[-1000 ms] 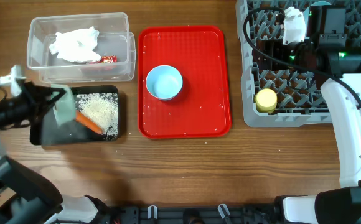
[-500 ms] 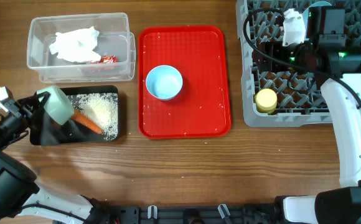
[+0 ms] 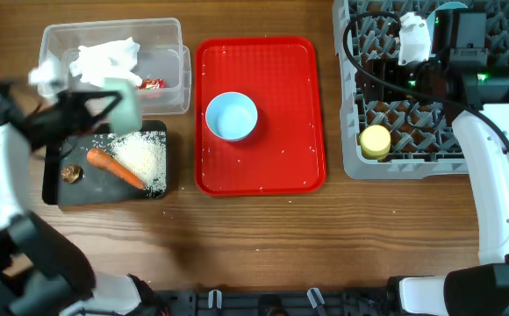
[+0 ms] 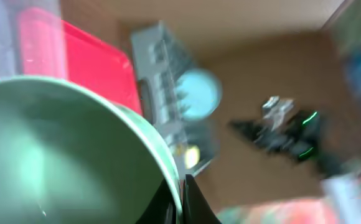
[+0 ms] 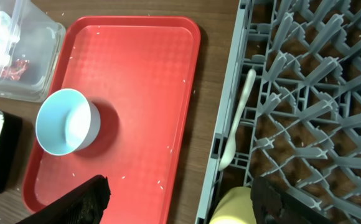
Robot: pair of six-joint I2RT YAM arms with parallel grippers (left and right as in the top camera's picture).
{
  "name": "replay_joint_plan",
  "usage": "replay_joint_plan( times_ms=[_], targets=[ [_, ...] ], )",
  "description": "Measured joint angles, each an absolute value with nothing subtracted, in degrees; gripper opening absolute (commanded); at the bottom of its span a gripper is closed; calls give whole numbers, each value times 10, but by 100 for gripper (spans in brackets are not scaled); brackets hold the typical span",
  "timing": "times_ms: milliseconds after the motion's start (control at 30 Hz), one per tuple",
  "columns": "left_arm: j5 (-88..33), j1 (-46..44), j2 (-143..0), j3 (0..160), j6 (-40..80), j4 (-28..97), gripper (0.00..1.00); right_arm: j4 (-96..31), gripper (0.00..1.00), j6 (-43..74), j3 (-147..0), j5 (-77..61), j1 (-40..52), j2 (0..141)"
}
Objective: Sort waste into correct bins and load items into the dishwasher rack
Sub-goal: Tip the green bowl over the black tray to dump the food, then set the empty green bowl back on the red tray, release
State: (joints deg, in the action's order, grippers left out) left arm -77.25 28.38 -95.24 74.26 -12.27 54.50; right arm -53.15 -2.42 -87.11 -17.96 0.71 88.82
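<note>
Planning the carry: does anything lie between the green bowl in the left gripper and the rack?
Yes: the red tray, with the pale-blue bowl on it, lies between the mint-green bowl and the dishwasher rack. Carried high, it would probably clear both.

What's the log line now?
left gripper: holds mint-green bowl | right gripper: open, at dishwasher rack | pale-blue bowl: on red tray

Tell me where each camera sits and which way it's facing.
Overhead: above the table, looking straight down; both arms show, left gripper pinching the mint-green bowl.
Left wrist: blurred, looking past that bowl's rim toward the red tray and dishwasher rack; own fingers at the bottom.
Right wrist: over the rack's edge, looking down; right gripper open, fingers at the bottom.
Shared: overhead and right wrist both show the pale-blue bowl on the red tray.
</note>
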Motion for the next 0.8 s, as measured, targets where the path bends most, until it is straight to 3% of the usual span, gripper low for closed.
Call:
replay_joint_plan(
  times_ms=[167,400,533,800],
  targets=[
    [-526,40,-909,759,-52,446,4,-531,77,-20,-871,-179,7,888],
    [-133,-308,-916,759,-26,424,4,-525,78,-18,-871,-180,7,888],
    [-38,-395,-955,759,-24,404,4,-522,77,-18,-871,-180,7,888],
    [-9,-429,-1080,759,-24,358,4,-522,78,-18,-871,-180,7,888]
  ],
)
